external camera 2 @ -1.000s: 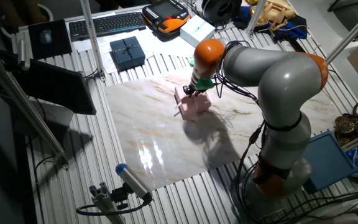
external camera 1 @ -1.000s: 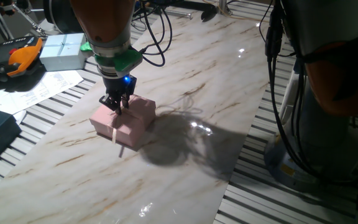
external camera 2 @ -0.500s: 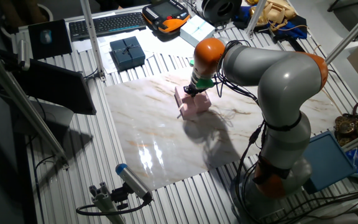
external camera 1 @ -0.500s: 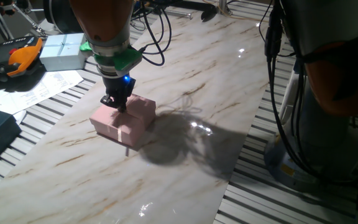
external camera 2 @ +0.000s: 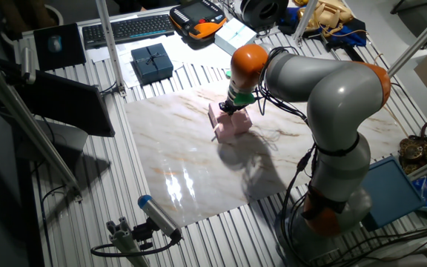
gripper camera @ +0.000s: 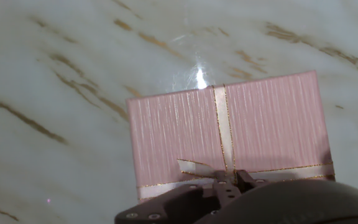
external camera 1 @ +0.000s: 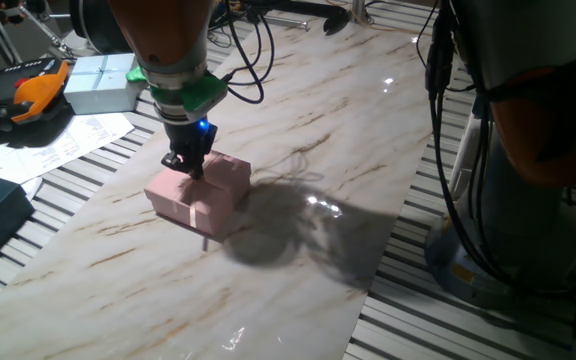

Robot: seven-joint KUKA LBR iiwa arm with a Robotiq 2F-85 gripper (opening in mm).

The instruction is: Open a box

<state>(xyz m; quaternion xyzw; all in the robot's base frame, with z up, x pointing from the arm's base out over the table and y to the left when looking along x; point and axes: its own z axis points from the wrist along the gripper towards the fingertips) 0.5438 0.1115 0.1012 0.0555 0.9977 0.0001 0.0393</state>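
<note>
The pale-pink box point(external camera 1: 200, 195) stands on the marble board, lid on, a cream ribbon across its top. It also shows in the other fixed view point(external camera 2: 232, 126) and in the lower middle of the hand view point(gripper camera: 229, 130). My gripper point(external camera 1: 190, 168) points straight down onto the middle of the lid, fingers drawn together. In the hand view the gripper point(gripper camera: 227, 185) has its tips meeting on the ribbon bow point(gripper camera: 194, 168) at the ribbon crossing. From the other fixed view the gripper point(external camera 2: 227, 110) is at the box's top. The inside of the box is hidden.
A pale blue-white ribboned box point(external camera 1: 103, 82) and an orange-black pendant point(external camera 1: 23, 92) lie at the far left beside printed papers point(external camera 1: 48, 145). A dark blue box point(external camera 2: 152, 61) and a keyboard point(external camera 2: 128, 28) sit beyond the marble board point(external camera 1: 298, 230). Cables hang behind the arm.
One second ago the fingers stood apart over the lid; they have since closed together on the bow. The box has not visibly moved.
</note>
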